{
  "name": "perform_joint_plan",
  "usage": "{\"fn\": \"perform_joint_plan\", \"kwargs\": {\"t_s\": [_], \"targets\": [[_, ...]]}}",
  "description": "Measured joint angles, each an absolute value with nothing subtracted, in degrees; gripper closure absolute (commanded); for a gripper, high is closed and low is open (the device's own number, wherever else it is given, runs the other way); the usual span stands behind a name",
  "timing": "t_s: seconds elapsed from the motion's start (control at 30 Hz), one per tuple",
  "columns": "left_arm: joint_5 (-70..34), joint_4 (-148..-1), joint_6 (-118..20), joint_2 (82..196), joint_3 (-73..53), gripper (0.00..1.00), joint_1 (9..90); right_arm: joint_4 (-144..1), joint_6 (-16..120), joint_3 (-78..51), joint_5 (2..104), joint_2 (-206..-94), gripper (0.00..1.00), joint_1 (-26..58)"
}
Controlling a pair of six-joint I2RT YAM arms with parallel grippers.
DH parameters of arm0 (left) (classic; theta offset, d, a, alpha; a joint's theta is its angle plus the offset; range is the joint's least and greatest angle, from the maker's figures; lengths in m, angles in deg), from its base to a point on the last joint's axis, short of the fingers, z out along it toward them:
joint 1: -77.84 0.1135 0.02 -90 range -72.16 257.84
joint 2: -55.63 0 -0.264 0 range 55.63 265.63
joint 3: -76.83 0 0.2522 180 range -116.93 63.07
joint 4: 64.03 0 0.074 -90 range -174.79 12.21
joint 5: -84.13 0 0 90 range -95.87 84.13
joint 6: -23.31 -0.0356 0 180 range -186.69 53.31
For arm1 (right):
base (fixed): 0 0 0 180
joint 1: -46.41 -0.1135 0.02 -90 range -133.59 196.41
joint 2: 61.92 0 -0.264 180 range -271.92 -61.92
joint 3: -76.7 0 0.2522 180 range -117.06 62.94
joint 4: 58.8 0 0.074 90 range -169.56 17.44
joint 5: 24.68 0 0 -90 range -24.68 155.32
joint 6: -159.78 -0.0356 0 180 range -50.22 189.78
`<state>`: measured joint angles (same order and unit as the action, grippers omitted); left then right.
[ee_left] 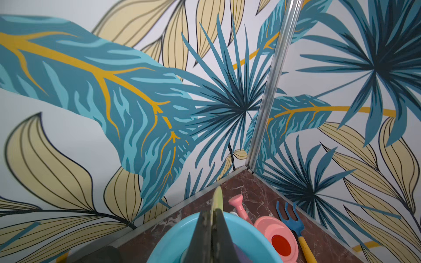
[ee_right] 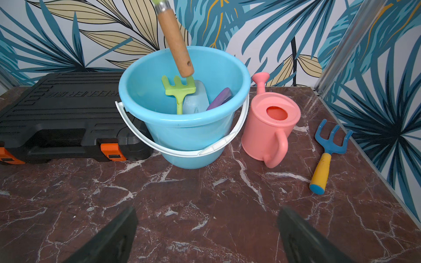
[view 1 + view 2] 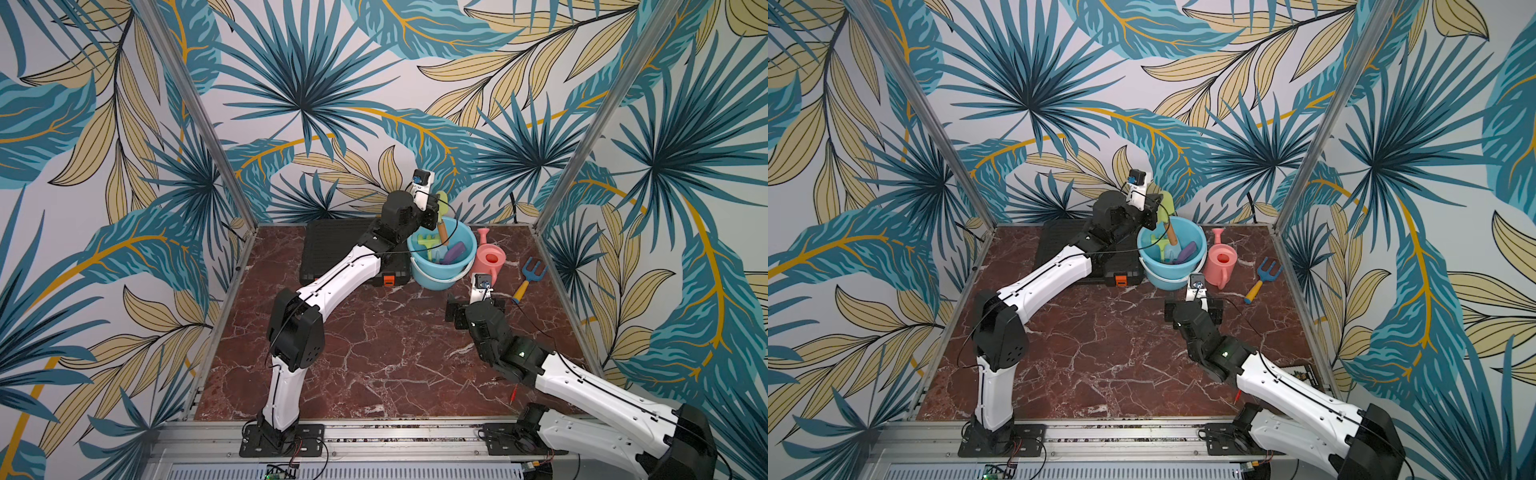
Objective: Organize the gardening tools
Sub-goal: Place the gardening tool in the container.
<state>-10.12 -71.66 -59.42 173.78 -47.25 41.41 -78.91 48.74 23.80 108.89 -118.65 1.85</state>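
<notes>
Over the blue bucket: trowel held handle-down
In both top views the left gripper pinches the green trowel by its blade, with the handle hanging into the bucket's mouth. Left wrist view: the blade is thin and stiff, probably slick. Right wrist view: the right gripper gapes empty. The blue fork lies on the table; it is likely light, and its yellow handle suits a grip.

You face leaf-patterned walls in teal and tan, aluminium corner posts, and a red-brown, white-veined marble floor.
</notes>
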Motion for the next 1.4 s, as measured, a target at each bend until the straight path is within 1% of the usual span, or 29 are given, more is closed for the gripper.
{"fn": "perform_joint_plan", "kwargs": {"t_s": [0.1, 0.17, 0.2, 0.23, 0.27, 0.3, 0.33, 0.43, 0.53, 0.6, 0.67, 0.73, 1.0, 1.2, 1.4], "targets": [[-13.3, -72.6, -59.8, 176.8, -47.2, 0.99, 41.5, -78.9, 48.7, 23.7, 109.0, -118.6, 0.01, 1.9], [-15.0, -73.8, -59.8, 178.4, -47.2, 0.96, 41.5, -78.9, 48.7, 23.7, 109.1, -118.6, 0.01, 1.9], [-15.7, -74.2, -59.7, 179.1, -47.2, 0.89, 41.5, -78.9, 48.7, 23.7, 109.1, -118.6, 0.0, 1.9], [-16.4, -74.5, -59.8, 179.6, -47.1, 0.76, 41.5, -78.9, 48.7, 23.7, 109.1, -118.6, 0.01, 1.9], [-16.9, -74.7, -59.5, 179.9, -47.0, 0.67, 41.5, -78.9, 48.7, 23.7, 109.1, -118.6, 0.0, 1.9], [-17.4, -74.8, -59.4, 180.0, -46.8, 0.53, 41.5, -78.9, 48.7, 23.7, 109.1, -118.6, 0.0, 1.9], [-17.8, -74.9, -59.1, 180.0, -46.7, 0.44, 41.5, -78.9, 48.8, 23.7, 109.1, -118.6, 0.0, 1.9], [-18.6, -75.1, -58.5, 179.8, -46.7, 0.4, 41.6, -78.9, 48.7, 23.7, 109.4, -118.6, 0.0, 1.9], [-18.7, -76.0, -58.3, 179.5, -46.7, 0.25, 41.7, -78.9, 48.7, 23.7, 109.6, -118.6, 0.01, 1.9], [-18.4, -76.6, -58.2, 178.6, -45.9, 0.2, 41.8, -78.9, 48.7, 23.7, 109.7, -118.5, 0.0, 1.9], [-18.1, -77.1, -58.7, 176.3, -43.6, 0.02, 41.9, -78.9, 48.8, 23.7, 109.8, -118.3, 0.01, 1.9], [-17.7, -77.3, -58.0, 173.5, -40.9, 0.0, 41.9, -78.9, 48.8, 23.7, 109.9, -118.2, 0.01, 1.9], [-16.2, -74.8, -54.8, 156.9, -25.9, 0.0, 41.9, -78.9, 48.8, 23.7, 110.4, -118.2, 0.0, 1.9], [-13.5, -72.1, -52.0, 143.1, -9.7, 0.0, 41.3, -78.9, 49.0, 23.7, 111.3, -118.2, 0.0, 1.9], [-8.2, -72.6, -51.3, 132.4, 4.4, 0.0, 38.0, -78.3, 50.3, 23.8, 113.3, -118.4, 0.0, 1.9]]}}
